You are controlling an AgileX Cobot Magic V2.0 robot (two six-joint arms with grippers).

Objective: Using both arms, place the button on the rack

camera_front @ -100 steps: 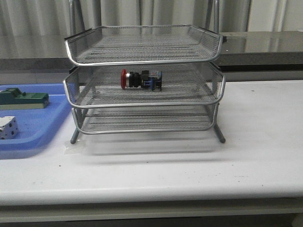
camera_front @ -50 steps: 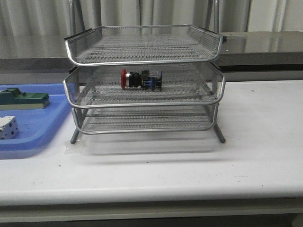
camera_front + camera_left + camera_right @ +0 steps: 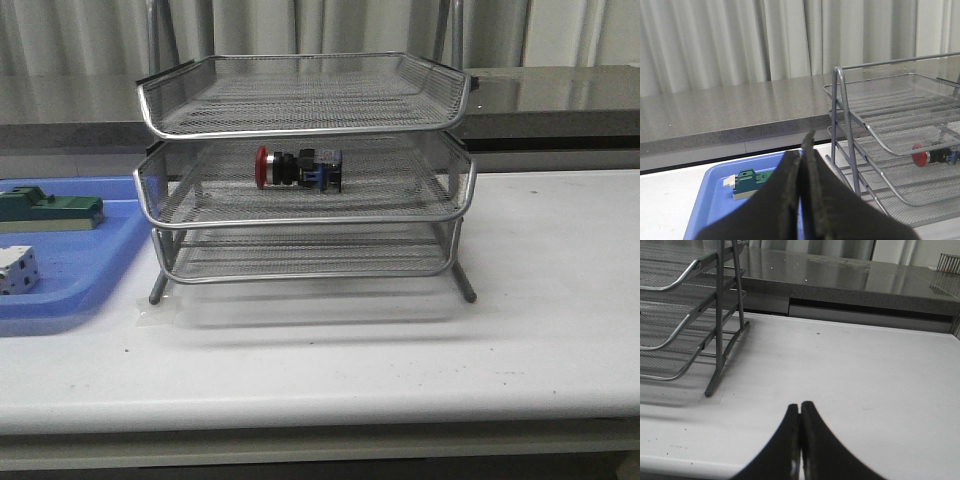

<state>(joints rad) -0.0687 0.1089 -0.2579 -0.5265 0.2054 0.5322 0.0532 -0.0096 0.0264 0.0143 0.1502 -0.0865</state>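
Button (image 3: 299,168) is lying on its side in the rack's (image 3: 300,215) middle tier, apparently delivered, so left gripper (image 3: 801,165) and right gripper (image 3: 800,421) are sitting closed, empty, clear.

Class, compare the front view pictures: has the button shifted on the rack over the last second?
No. The button lies at the same spot on the middle tier of the rack, its red head level with the same mesh as before.

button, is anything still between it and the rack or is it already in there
Nothing visible stands between them: the button already lies on its side in the middle tier of the rack. Both grippers, left and right, are shut and hold nothing.
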